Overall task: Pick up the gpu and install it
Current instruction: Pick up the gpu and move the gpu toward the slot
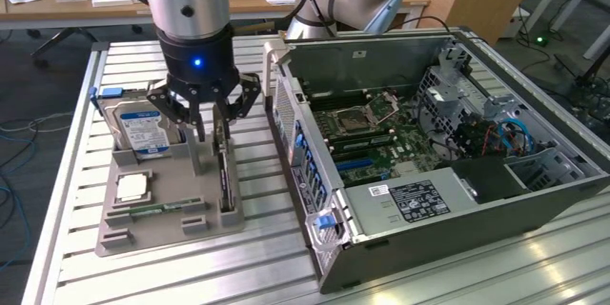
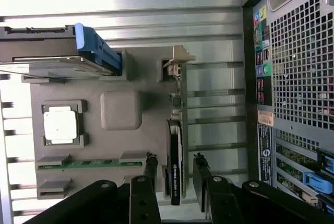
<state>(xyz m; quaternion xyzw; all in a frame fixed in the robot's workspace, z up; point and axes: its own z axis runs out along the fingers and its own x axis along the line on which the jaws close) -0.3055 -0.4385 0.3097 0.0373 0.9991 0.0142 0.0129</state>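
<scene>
gpu (image 2: 175, 145) edge-up in tray (image 2: 146, 130); gripper (image 2: 176, 171) astride, seemingly apart; case (image 2: 302, 51) beside.

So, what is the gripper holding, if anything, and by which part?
Nothing: the gripper straddles one end of the upright gpu, fingers clear of both faces.

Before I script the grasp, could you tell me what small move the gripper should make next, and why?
Probably move down a little further around the gpu before closing: the gripper straddles its upright edge in the tray, and its fingers stand slightly apart from it on both sides.
</scene>
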